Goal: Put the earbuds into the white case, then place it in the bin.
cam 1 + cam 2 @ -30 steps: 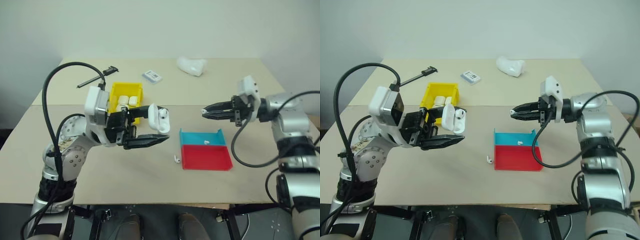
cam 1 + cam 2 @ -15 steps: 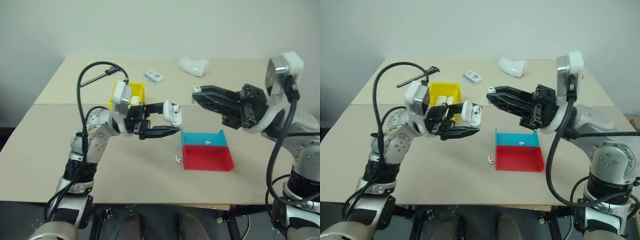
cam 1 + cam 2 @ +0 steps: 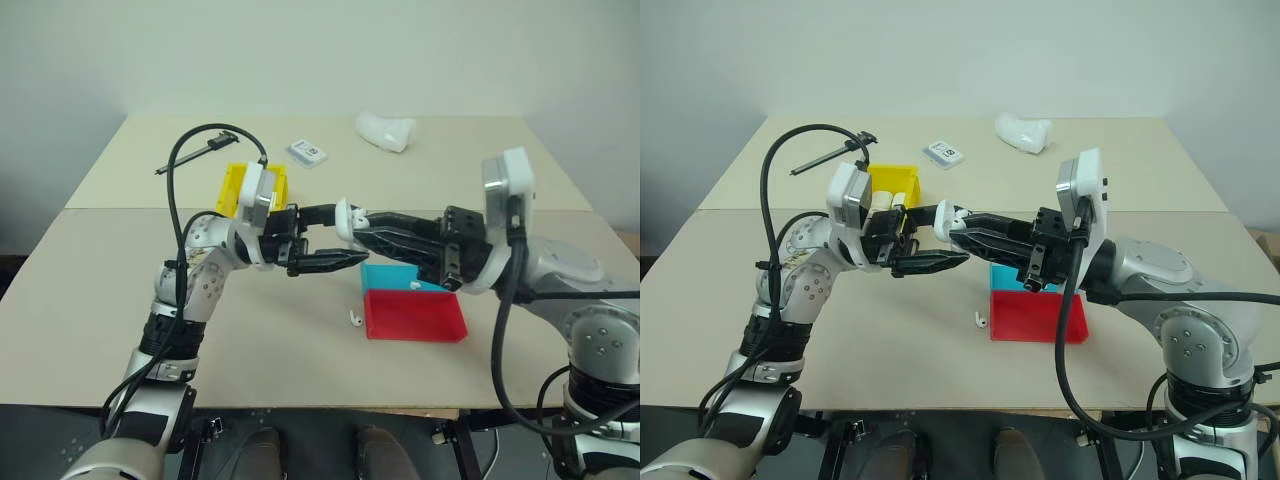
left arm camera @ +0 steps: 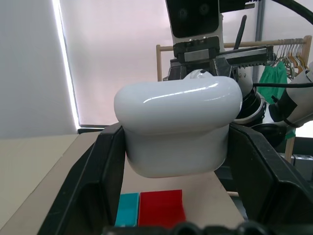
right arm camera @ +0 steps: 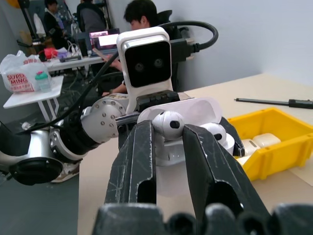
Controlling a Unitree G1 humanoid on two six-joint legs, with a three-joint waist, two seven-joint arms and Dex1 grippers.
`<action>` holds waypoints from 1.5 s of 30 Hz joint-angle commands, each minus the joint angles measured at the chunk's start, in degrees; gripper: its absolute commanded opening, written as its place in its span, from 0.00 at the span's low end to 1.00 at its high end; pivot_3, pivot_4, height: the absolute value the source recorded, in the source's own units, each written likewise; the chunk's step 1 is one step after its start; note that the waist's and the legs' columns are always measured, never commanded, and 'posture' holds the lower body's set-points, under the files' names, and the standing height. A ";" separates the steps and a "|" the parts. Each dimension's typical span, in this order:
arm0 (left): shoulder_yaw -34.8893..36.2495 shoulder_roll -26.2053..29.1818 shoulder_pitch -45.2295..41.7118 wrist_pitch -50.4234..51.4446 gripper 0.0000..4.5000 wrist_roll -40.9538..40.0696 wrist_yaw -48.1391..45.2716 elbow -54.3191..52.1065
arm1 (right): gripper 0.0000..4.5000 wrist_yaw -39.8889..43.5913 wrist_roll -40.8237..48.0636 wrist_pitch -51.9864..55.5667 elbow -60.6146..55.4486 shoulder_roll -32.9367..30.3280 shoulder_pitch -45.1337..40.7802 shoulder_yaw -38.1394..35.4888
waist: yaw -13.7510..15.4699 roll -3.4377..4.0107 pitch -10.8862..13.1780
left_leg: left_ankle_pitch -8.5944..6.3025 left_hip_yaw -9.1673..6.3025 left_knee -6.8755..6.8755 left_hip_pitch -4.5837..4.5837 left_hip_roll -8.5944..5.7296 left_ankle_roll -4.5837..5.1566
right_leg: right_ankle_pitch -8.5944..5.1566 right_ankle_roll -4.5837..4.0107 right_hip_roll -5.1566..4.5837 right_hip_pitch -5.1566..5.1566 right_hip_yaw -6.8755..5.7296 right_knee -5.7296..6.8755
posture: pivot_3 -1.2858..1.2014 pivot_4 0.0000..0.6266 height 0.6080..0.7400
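Pale beige table [image 3: 120, 300] before a plain white wall, seamed across its middle. Toward the far left: yellow bin [image 3: 232, 186] holding several small white items, partly hidden behind the left arm, so contents hard to make out. Near the front right: teal tray [image 3: 385, 275] butted against a red tray [image 3: 415, 313]; one tiny white piece, seemingly an earbud, in the teal tray [image 3: 413, 284], red tray bare. One loose earbud [image 3: 353, 319] on the table just beside the red tray's left edge. At the far edge: lumpy white object [image 3: 385, 131] and, left of it, a flat labelled packet [image 3: 305, 151]; thin black tool [image 3: 190, 157] near the far left corner.

Above mid-table, left gripper [image 3: 330, 238] clamped on the white case [image 4: 177, 128], lid flipped up, held well clear of the surface. Right gripper [image 5: 168, 128] reaching in from the right, fingers pinched on an earbud [image 5: 168, 124] right at the open case. Second earbud [image 5: 213, 132] apparently already seated in the case, half hidden by the black fingers.

Behind, in the right wrist view: people at desks and a bag on a side table; clothes rack in the left wrist view.
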 commanded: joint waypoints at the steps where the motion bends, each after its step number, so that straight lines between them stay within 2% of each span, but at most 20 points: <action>1: 1.71 -0.49 -0.37 -0.77 0.63 -0.90 0.99 -2.92 | 0.22 2.11 -2.45 -1.60 -1.83 -1.94 1.02 1.58 | 0.01 0.00 0.00 | 0.00 0.00 0.00 0.00 0.00 0.00 | 0.00 0.00 0.00 0.00 0.00 0.00 | 0.52 0.24 1.00; 9: 1.92 -0.38 0.33 -0.53 0.63 -1.03 1.61 -3.80 | 0.81 6.83 -2.63 -3.46 -1.10 -5.34 1.53 0.29 | 0.06 0.00 0.00 | 0.00 -0.02 0.01 0.00 0.00 0.00 | 0.00 0.00 0.00 0.01 -0.02 -0.01 | 0.52 0.24 1.00; 17: 1.38 0.93 2.65 0.10 0.63 0.21 2.46 -5.66 | 0.81 11.84 0.36 -4.74 -0.46 -9.17 2.77 -5.51 | 0.04 -0.01 0.00 | 0.00 -0.04 0.01 0.00 0.00 0.01 | 0.01 0.00 0.00 0.02 -0.02 -0.02 | 0.52 0.24 1.00; 20: -0.76 1.59 3.44 -0.63 0.63 3.42 3.36 -6.03 | 0.67 12.29 -2.52 -4.52 -0.31 -11.94 0.08 -4.36 | 0.02 0.00 0.00 | 0.00 -0.05 0.01 0.02 0.00 0.01 | 0.01 0.00 0.00 0.03 -0.03 -0.01 | 0.52 0.24 1.00; 22: -2.57 1.05 3.87 -2.12 0.63 6.41 4.70 -6.00 | 0.53 10.09 -5.48 -2.69 0.43 -13.42 -4.79 -0.89 | -0.07 0.00 0.00 | 0.00 -0.04 0.01 0.03 0.00 0.01 | 0.01 0.00 0.00 0.02 -0.01 -0.01 | 0.52 0.24 1.00; 28: -5.44 -2.28 4.11 -5.16 0.63 12.08 9.67 -4.85 | 0.05 7.88 -11.84 -0.40 1.12 -12.65 -15.90 9.34 | 0.08 0.00 0.00 | -0.01 -0.02 0.00 -0.02 0.00 0.01 | 0.03 0.00 0.00 -0.02 -0.02 -0.03 | 0.52 0.24 1.00; 29: -5.71 -2.77 4.12 -5.27 0.63 12.46 10.22 -4.91 | 0.00 8.02 -13.33 0.37 0.97 -12.61 -17.69 11.94 | 0.04 0.00 0.00 | -0.01 -0.02 0.01 -0.05 0.00 0.02 | 0.03 0.00 0.00 -0.06 -0.01 -0.03 | 0.52 0.24 1.00; 35: -6.12 -4.17 4.90 -5.39 0.63 13.09 12.56 -6.53 | 0.00 10.67 -24.99 -0.60 0.51 -14.35 -21.84 23.60 | 0.09 0.00 0.00 | -0.02 -0.01 0.02 -0.08 0.00 0.03 | 0.03 0.00 -0.01 -0.09 0.00 -0.04 | 0.52 0.24 1.00; 37: -5.72 -4.17 5.89 -5.37 0.63 13.08 13.64 -8.18 | 0.00 11.65 -28.28 -1.90 1.45 -15.73 -20.60 24.45 | 0.12 0.01 0.00 | -0.02 0.00 0.03 -0.08 -0.01 0.03 | 0.03 0.01 -0.03 -0.09 0.01 -0.03 | 0.52 0.24 1.00; 42: -3.31 -2.59 10.33 -4.27 0.63 11.57 16.82 -14.70 | 0.00 12.39 -27.40 -0.83 2.21 -18.53 -16.01 17.32 | 0.19 0.01 -0.01 | -0.03 0.01 0.03 -0.09 0.00 0.04 | 0.03 0.01 -0.05 -0.11 0.03 -0.03 | 0.52 0.24 1.00; 45: -1.58 -2.24 12.37 -3.08 0.63 10.93 20.20 -18.08 | 0.00 11.34 -25.62 -0.68 1.64 -17.86 -12.85 12.33 | 0.19 0.01 -0.01 | -0.03 -0.03 0.03 -0.08 0.04 0.05 | 0.03 0.00 -0.04 -0.07 -0.02 -0.04 | 0.52 0.24 1.00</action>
